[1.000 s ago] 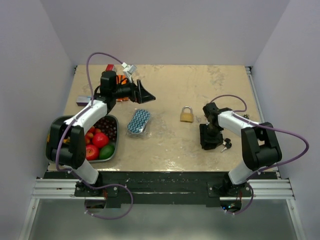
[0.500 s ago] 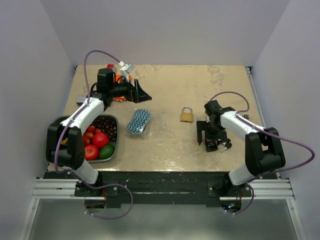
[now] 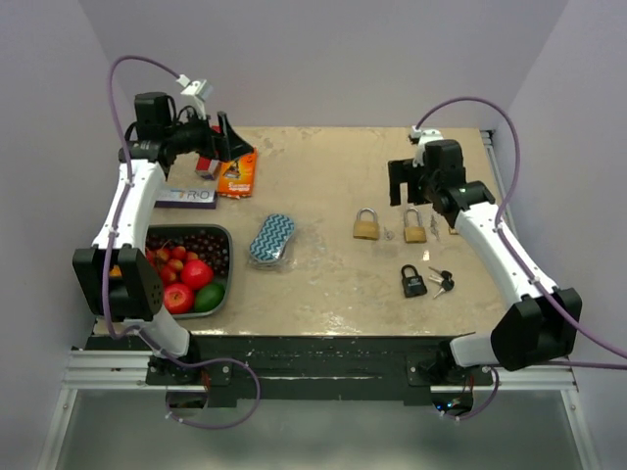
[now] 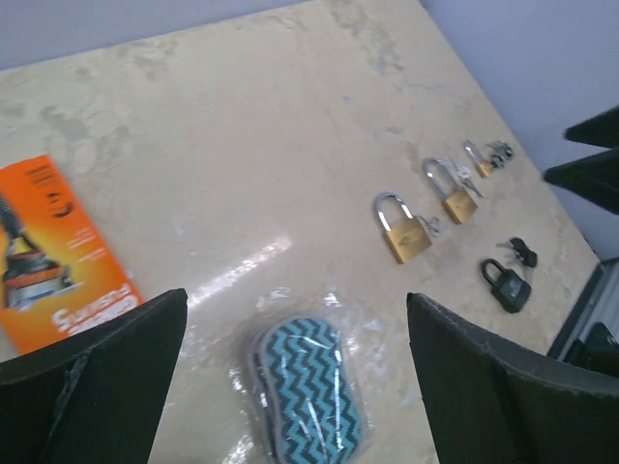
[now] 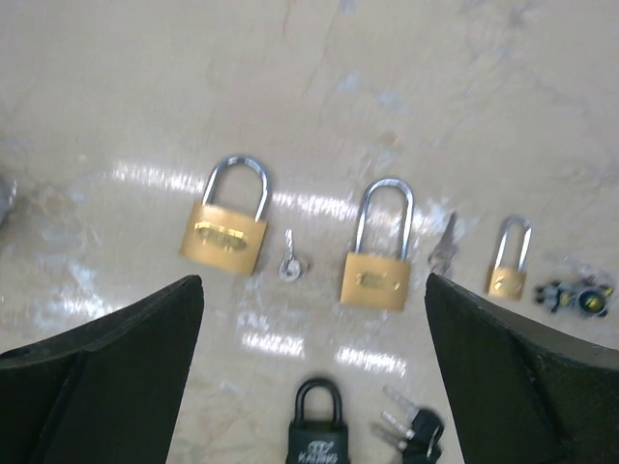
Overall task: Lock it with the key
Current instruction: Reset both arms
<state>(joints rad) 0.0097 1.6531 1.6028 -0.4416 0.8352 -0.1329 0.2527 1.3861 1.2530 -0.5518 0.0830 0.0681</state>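
Right gripper (image 3: 405,188), jaws spread and empty, hovers beyond the black padlock (image 5: 317,440). The padlock lies flat, shackle closed, its white lettering too blurred to read. A black-headed key bunch (image 5: 411,425) lies just right of it. Left gripper (image 3: 227,137), also spread and empty, hangs far to its left.

Right gripper (image 3: 408,188) risen off black padlock (image 3: 412,282), jaws now wide, left gripper (image 3: 233,142) swung farther back

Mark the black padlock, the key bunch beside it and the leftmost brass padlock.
black padlock (image 5: 318,445), right wrist view, on its black body.
key bunch (image 5: 414,426), right wrist view, on the dark key heads.
leftmost brass padlock (image 5: 223,238), right wrist view, on its brass body.
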